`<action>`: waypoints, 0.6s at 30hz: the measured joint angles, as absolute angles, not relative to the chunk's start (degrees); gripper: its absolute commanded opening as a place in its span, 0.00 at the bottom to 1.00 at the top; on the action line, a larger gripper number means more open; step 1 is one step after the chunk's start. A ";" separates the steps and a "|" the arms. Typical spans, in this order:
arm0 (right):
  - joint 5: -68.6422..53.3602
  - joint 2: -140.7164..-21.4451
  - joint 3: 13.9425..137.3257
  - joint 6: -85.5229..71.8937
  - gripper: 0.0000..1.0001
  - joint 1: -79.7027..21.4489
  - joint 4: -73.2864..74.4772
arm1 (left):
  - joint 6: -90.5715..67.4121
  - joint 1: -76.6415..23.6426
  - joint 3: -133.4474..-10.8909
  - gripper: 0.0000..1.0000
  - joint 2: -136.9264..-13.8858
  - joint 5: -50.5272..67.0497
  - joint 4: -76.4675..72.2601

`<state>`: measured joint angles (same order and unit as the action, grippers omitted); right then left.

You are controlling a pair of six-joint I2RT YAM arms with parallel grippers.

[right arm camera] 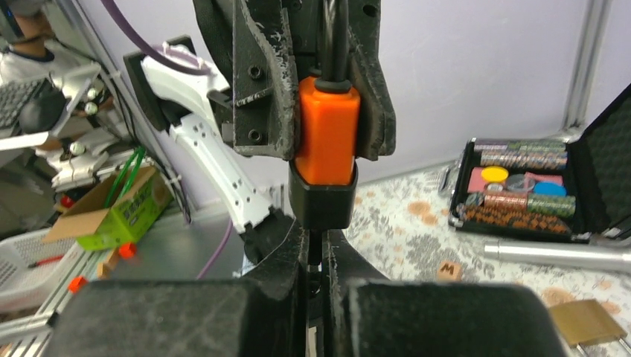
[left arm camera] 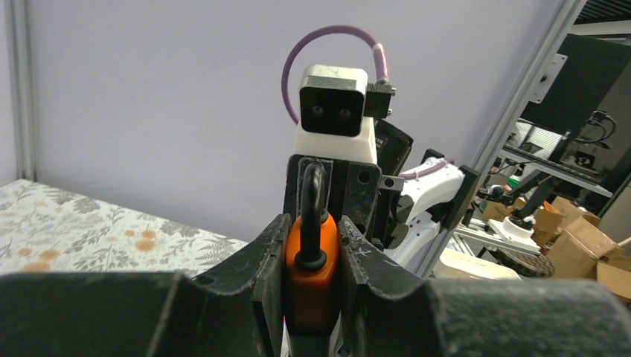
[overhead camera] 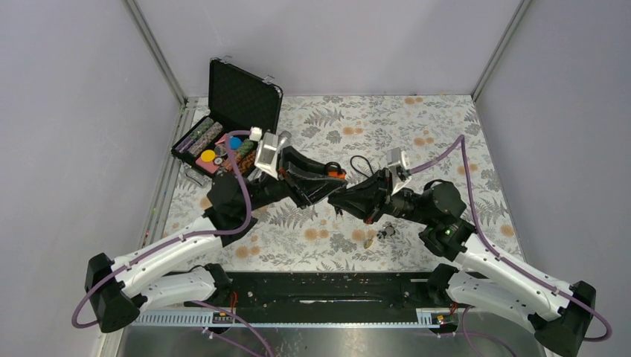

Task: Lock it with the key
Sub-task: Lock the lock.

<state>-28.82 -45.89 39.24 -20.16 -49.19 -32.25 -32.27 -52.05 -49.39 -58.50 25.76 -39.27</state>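
Bimanual key-in-padlock arrangement above the middle of the floral-patterned table (overhead camera: 424, 130). The orange padlock (left arm camera: 312, 286) is clamped by its body between the fingers of the left gripper (left arm camera: 313, 256), with the black shackle (left arm camera: 313, 197) standing up out of the grip; in the overhead view the padlock is seen as an orange patch at the tip of the left gripper, held clear of the table surface. The right gripper (right arm camera: 316, 260) is brought up tip to tip against the left one, its fingers closed to a narrow slit on a slim dark key (right arm camera: 315, 242), of which only a sliver is seen, just under the padlock's black bottom cap (right arm camera: 321, 201). How far the key is seated in the lock cannot be told. The right wrist camera (left arm camera: 333, 111) is seen head-on in the left wrist view, directly behind the shackle. An open black poker chip case (overhead camera: 245, 93) lies at the far left corner of the table, with rows of chips (right arm camera: 521, 156) in it. A metal rod (right arm camera: 558, 255), a small tile marked M (right arm camera: 448, 269) and a brass-coloured block (right arm camera: 584, 321) lie on the table near the case. A small metal cluster (overhead camera: 385, 232) lies on the table beside the right arm
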 measured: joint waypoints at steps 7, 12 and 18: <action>-32.73 -48.86 37.69 -18.83 0.00 -48.95 -29.78 | -33.74 -51.40 -38.65 0.00 -53.69 20.38 -43.70; -33.85 -50.94 37.82 -18.83 0.00 -48.53 -30.20 | -36.10 -50.17 -35.81 0.00 -53.17 19.14 -46.54; -35.22 -52.16 39.00 -17.98 0.00 -48.53 -28.40 | -39.81 -48.71 -34.13 0.00 -51.96 19.40 -47.16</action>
<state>-35.22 -52.16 39.00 -17.98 -48.53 -28.40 -39.81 -48.71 -34.13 -51.96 19.40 -47.16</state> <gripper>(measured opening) 0.055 0.261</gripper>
